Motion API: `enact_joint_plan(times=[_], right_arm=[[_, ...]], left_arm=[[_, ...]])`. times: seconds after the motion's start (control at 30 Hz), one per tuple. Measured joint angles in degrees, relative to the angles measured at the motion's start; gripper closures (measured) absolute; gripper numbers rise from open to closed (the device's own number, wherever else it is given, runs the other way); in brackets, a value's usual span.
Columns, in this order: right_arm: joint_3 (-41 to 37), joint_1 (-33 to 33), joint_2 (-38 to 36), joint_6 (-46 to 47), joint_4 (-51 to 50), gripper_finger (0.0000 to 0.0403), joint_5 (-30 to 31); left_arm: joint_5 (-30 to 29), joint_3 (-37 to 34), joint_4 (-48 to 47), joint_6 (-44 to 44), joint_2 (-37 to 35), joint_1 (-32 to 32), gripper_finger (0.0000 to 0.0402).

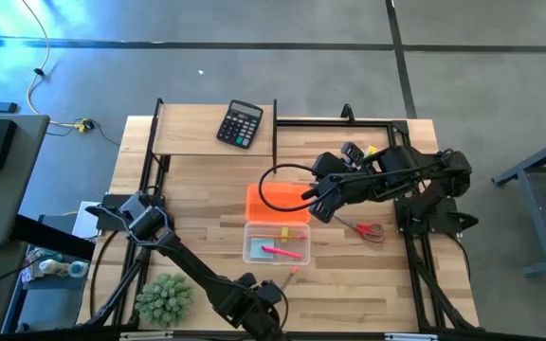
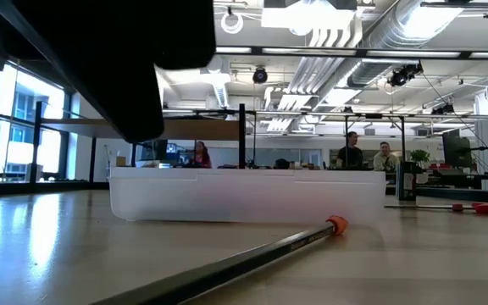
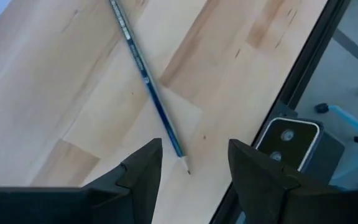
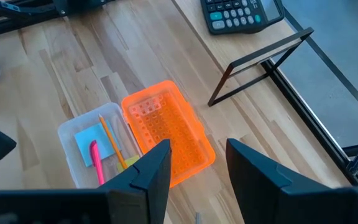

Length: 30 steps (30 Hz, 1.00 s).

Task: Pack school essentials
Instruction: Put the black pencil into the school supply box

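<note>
Looking down, your left gripper (image 3: 191, 167) hangs open and empty over the thin, dark blue pencil (image 3: 146, 82), upper middle of frame; pinch its middle gently, it rolls.

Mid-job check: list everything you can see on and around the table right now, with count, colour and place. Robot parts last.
clear plastic bin: one, translucent, table centre, holding items
pale blue square note pad: one, in the clear bin
pink pen: one, in the clear bin
orange pencil: one, in the clear bin
orange perforated plastic lid: one, beside the clear bin on its far side
dark blue pencil with orange eraser: one, loose on the table near the front edge
red-handled scissors: one, on the table, right of the bin
black calculator: one, on the raised back shelf
spiky green plant: one, front left corner
people: several, seated in the room behind
left hand: open, above the blue pencil's tip
right hand: open, over the orange lid
</note>
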Motion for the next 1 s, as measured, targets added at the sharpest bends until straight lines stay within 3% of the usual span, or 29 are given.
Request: enact_joint_plan(times=[1.0], right_arm=[[0.0, 0.0, 0.0, 0.0, 0.0, 0.0259, 0.0]], left_arm=[[5.1, 0.2, -0.8, 0.0, 5.7, 0.0, 0.0229]])
